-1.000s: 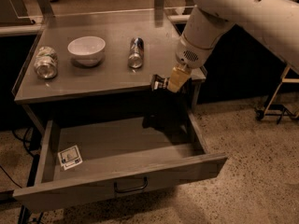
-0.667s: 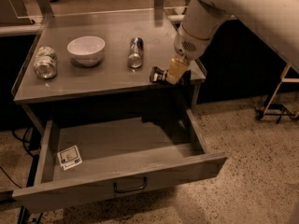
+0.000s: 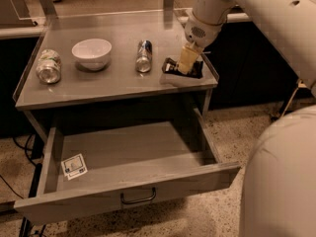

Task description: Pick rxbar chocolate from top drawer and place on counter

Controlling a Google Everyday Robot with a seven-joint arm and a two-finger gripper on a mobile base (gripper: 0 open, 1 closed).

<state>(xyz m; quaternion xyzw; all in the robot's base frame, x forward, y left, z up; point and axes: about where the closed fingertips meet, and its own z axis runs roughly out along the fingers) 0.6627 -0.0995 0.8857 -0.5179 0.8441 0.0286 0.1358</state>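
The rxbar chocolate (image 3: 170, 66) is a dark flat bar held crosswise in my gripper (image 3: 185, 68), low over the right end of the counter (image 3: 118, 85), touching it or just above it. The gripper's tan fingers (image 3: 187, 57) point down and are shut on the bar. The top drawer (image 3: 133, 149) stands pulled out below the counter, its dark pull handle (image 3: 138, 198) at the front. No dark bar lies in the drawer.
On the counter are a white bowl (image 3: 92, 53), a can lying on its side (image 3: 143, 56) and a second can lying on its side (image 3: 49, 66). A white printed card (image 3: 74, 166) lies in the drawer's front left corner. My arm fills the right side.
The gripper has carried the bar away from the camera and slightly up, from beside the counter's right front corner to over the counter's right end.
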